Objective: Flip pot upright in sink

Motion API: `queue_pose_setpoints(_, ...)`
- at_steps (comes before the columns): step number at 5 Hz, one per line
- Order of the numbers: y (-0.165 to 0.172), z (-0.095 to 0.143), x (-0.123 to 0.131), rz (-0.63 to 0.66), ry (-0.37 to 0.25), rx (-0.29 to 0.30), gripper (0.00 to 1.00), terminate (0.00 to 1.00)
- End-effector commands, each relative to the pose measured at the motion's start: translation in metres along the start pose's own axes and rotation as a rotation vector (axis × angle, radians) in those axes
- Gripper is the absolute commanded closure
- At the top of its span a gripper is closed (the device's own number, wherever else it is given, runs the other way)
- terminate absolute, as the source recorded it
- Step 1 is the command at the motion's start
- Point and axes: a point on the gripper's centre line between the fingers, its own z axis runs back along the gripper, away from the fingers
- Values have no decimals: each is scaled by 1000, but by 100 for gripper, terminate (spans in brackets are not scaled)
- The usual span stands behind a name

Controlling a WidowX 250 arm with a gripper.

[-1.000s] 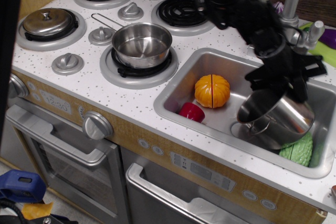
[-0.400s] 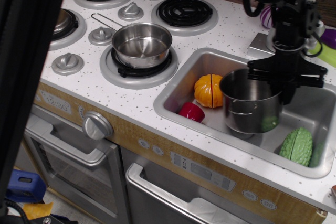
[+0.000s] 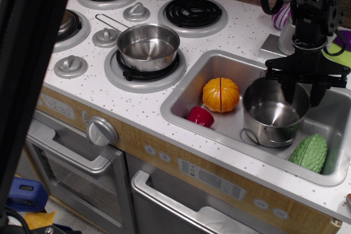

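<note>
1. White speckled worktop (image 3: 137, 108) fills most of the view, with burners toward its rear-left corner and the sink (image 3: 184, 92) recessed at its front-right.
2. Silver-grey and rounded at the corners, the sink holds four things: the pot, an orange pumpkin (image 3: 221, 94), a red piece (image 3: 201, 116) and a green bumpy vegetable (image 3: 310, 152).
3. Standing mouth-up on the sink floor, the pot (image 3: 272, 114) sits between the pumpkin and the green vegetable, near the front wall.
4. Black and spread wide, the gripper (image 3: 300, 89) hangs over the pot's rear rim; its fingers appear to straddle that rim without clamping it, so it seems to hold nothing.
5. Judged from this, the flip looks done; a straight upward retreat would keep the fingers from catching the rim and tipping the pot.
6. A shallow saucepan (image 3: 148, 45) rests on the front burner.
7. A dark blurred band covers the left edge of the view; a wooden wall runs behind.
</note>
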Motion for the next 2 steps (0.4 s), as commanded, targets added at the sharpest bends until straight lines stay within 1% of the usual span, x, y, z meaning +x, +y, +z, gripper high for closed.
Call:
queue_pose_setpoints(1, -8, 19, 13, -7, -55, -26, 0, 0)
queue_pose_setpoints(2, -8, 19, 13, -7, -55, -26, 0, 100)
